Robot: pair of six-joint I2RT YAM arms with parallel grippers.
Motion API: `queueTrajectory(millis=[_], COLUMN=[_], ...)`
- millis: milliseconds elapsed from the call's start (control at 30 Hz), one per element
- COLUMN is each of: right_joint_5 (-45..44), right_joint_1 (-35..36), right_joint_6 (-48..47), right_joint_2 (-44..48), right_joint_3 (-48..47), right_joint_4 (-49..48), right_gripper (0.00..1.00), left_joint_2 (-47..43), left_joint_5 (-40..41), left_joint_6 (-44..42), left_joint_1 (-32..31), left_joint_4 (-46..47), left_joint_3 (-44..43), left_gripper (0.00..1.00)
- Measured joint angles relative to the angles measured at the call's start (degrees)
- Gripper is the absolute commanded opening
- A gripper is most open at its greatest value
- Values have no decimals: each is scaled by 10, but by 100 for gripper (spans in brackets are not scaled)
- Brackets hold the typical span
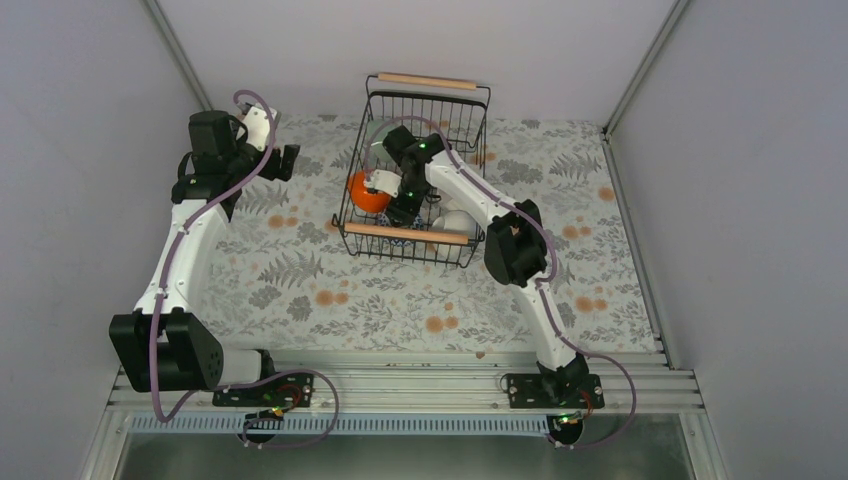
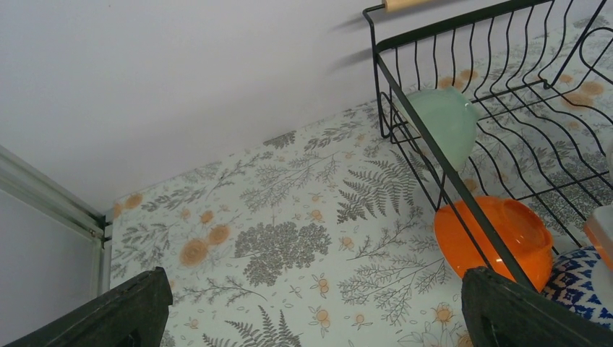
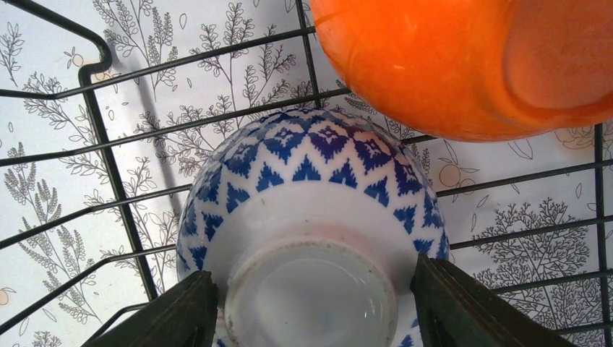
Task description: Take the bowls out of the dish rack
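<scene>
My left gripper (image 2: 314, 280) hangs spread wide, left of the black wire, wooden-handled dish rack (image 1: 427, 81). Inside, my right gripper (image 3: 311, 289) straddles a blue-and-white patterned ceramic bowl (image 3: 311, 173), partly cut off; whether it pinches, I cannot tell. A glossy orange bowl (image 3: 434, 65) sits just beside.

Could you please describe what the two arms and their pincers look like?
Both the left arm and right arm have white tubular links joined by chunky black joint housings, with a lilac cable looping along each. Small green lights glow on the right arm. The left pincer and right pincer each end in two dark, flat, wedge-shaped fingers.
</scene>
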State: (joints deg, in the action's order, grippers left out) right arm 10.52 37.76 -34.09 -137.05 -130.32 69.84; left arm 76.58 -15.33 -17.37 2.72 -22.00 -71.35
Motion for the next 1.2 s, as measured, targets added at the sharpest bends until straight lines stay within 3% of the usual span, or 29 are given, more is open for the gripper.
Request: queueTrajectory(millis=[200,500,867,900,1000,1200], right_joint_5=[-7,-22,-53,-56,-65,-80], right_joint_1=[0,0,0,0,0,0], right_joint_6=[1,7,11,12,12,16], right_joint_2=[3,6,23,26,33,34], right_joint_3=[6,11,31,36,47,56], right_joint_4=[-2,0,4,4,5,11], right_gripper=[59,64,49,52,73,74], left_joint_2=[0,0,0,0,0,0], left_joint_5=[-10,-23,-38,-39,-44,-56], left_joint_6=[0,-1,-2,-2,-2,-3], left_joint_1=[0,0,0,0,0,0], left_joint_4=[0,-9,-14,-14,-17,-25], left_joint_3=[0,0,0,0,0,0], left_gripper=[100,100,100,100,100,100])
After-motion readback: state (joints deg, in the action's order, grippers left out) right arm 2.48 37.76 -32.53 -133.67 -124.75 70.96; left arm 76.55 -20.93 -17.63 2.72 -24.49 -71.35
